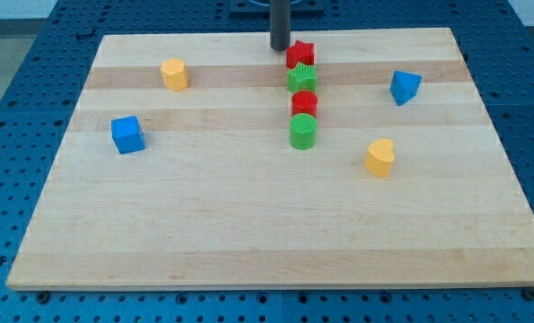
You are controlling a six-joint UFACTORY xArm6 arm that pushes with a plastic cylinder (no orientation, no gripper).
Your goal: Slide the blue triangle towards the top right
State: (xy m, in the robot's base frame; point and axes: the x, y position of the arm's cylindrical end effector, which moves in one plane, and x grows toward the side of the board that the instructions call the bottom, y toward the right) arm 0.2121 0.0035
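Observation:
The blue triangle lies near the right side of the wooden board, in its upper part. My tip is at the top middle of the board, just left of the red star-shaped block, and far to the left of the blue triangle. It touches no block that I can tell.
Below the red star-shaped block, a column runs down: a green star-shaped block, a red block, a green cylinder. A yellow block is upper left, a blue cube left, a yellow heart-like block right.

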